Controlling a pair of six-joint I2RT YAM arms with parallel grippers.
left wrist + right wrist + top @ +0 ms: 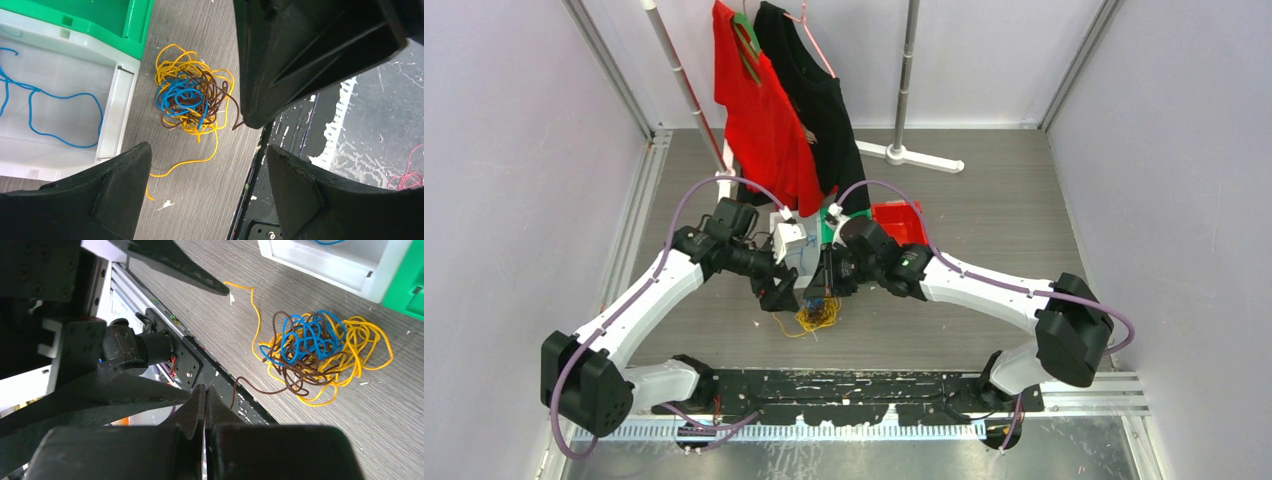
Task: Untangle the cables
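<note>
Two claws: our left gripper [207, 150] stands wide apart and empty, our right gripper [205, 390] is pressed closed, a brown strand [250, 385] reaching its tip, caught or not we cannot tell. Just ahead of both lie the cables [192, 97], knotted on the table [200, 200]. Pulling hard, we fear, would tighten the knot or drag it whole against the white bin [115, 100] beyond

Cables [192, 97]: yellow-orange, blue and dark brown strands. Separate cable [65, 96] blue. Bins: white bin [114, 110], green bin [135, 20], red bin [902, 222]. Table [200, 200] grey, wood-grain pattern. Red shirt [759, 120], black shirt [819, 100], both plain. Left tool [207, 150] and right tool [205, 390] black. Arms [664, 290] white with black joints.
</note>
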